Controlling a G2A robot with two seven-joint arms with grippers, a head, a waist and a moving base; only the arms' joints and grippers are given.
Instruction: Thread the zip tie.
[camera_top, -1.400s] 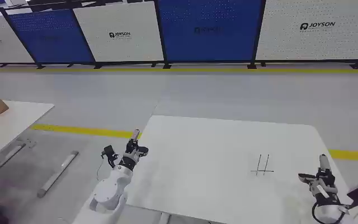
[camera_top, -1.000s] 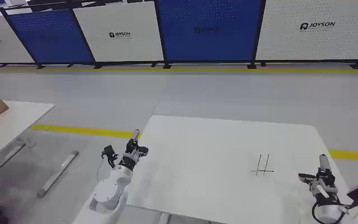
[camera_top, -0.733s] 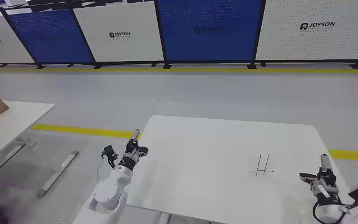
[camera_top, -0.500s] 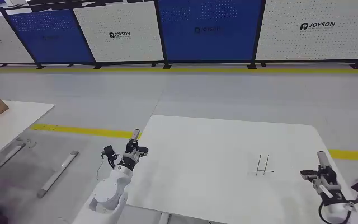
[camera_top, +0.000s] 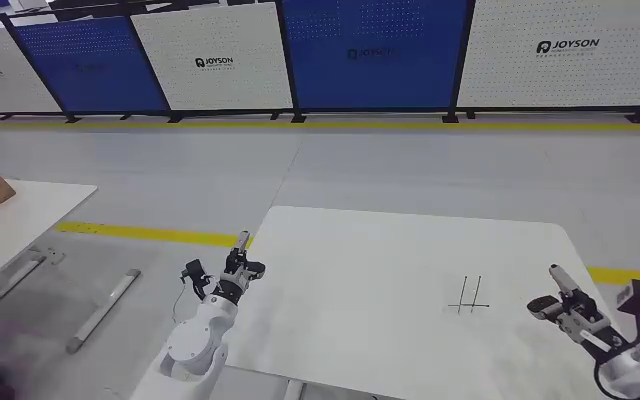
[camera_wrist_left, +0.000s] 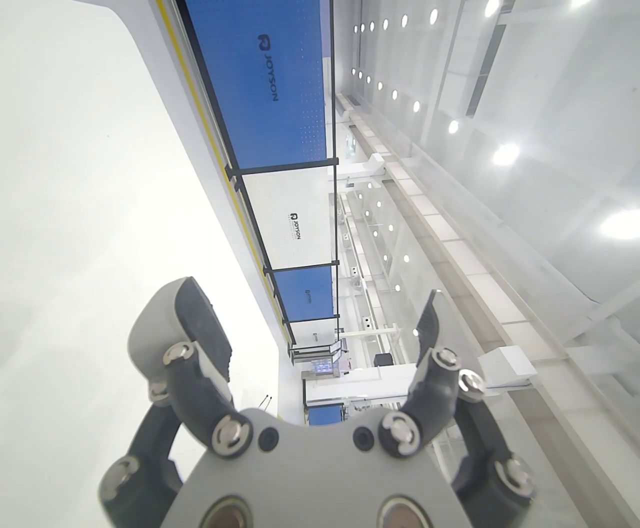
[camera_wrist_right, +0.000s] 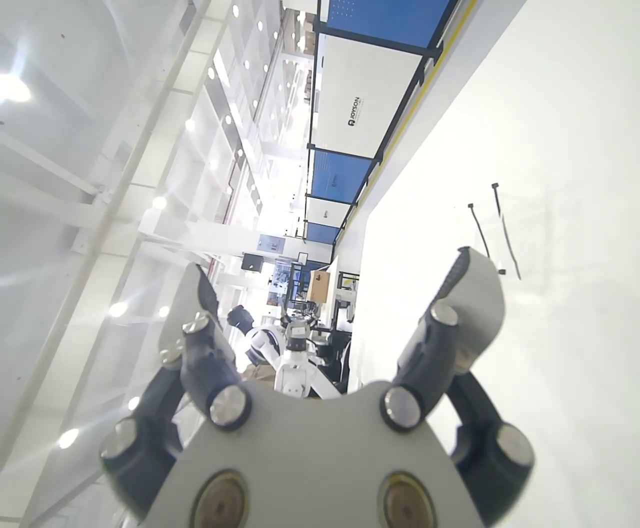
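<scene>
Three thin black zip ties (camera_top: 468, 295) lie crossed on the white table (camera_top: 380, 280) toward its right side; two run front to back and one lies across them. They also appear as zip ties (camera_wrist_right: 492, 230) in the right wrist view, beyond one fingertip. My right gripper (camera_top: 555, 290) hangs open and empty at the table's right edge, a short way right of the ties, and shows as the gripper (camera_wrist_right: 335, 280) in its own view. My left gripper (camera_top: 240, 255) is open and empty at the table's left edge, far from the ties, seen as the gripper (camera_wrist_left: 320, 320) there.
Blue and white partition panels (camera_top: 300, 60) stand across the floor behind the table, with a yellow floor line (camera_top: 150, 234) between. Another white table (camera_top: 30, 215) and a grey tube (camera_top: 102, 310) lie on the left.
The right arm has lifted and shifted left and farther from the front, toward the zip ties. The left arm has not moved.
</scene>
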